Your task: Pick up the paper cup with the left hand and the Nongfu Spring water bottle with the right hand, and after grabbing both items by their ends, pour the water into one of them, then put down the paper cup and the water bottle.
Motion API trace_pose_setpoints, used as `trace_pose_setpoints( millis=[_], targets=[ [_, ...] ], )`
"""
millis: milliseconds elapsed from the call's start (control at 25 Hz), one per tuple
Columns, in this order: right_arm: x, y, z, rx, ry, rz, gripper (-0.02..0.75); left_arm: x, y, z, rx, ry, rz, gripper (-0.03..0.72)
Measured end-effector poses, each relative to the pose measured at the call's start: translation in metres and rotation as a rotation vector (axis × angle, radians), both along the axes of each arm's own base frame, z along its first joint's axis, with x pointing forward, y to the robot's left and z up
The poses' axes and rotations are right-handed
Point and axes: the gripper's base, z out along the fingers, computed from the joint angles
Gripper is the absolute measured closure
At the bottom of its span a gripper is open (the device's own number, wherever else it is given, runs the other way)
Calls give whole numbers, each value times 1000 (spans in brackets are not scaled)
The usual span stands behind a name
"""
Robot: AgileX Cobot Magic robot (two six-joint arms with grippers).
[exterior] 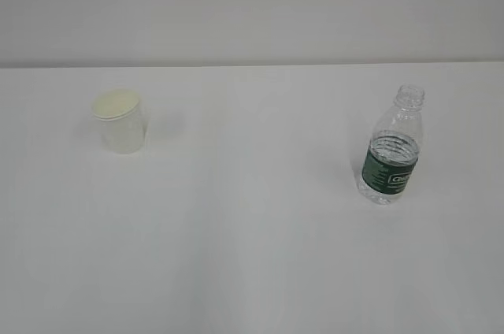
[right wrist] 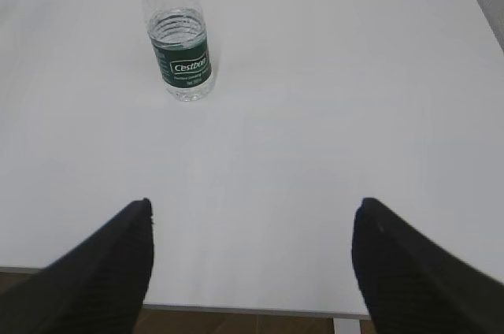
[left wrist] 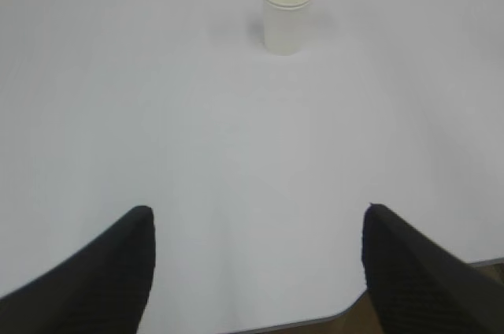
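Left wrist view: left gripper (left wrist: 256,271) jaws spread wide, nothing between them, hanging over the near edge of the white bench (left wrist: 157,113). Bare bench surface ahead, then the paper cup (left wrist: 287,12) upright well beyond the jaws, toward the far edge, slightly right of the jaw line. Nothing blocks the way to it.

Right wrist view: right gripper (right wrist: 252,267) jaws also wide apart, empty, over the near edge. The Cestbon water bottle (right wrist: 178,31) stands upright farther in, left of the jaw line, capless, green label band facing the camera. The water (right wrist: 179,38) fills it to around the top of the label. Clear path to it.

Exterior view: no arms visible. Cup on the left side of the bench, bottle on the right side, well apart, both upright, neither touched. Pale wall (exterior: 252,3) behind the far edge.
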Motion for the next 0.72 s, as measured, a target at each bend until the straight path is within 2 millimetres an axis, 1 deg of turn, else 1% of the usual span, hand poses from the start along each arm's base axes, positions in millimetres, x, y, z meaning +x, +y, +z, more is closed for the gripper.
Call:
trace_pose_setpoints(
  millis=[720],
  targets=[
    [0, 0, 0, 0, 0, 0, 151, 0, 0, 0, 0, 0, 0, 101]
  ],
)
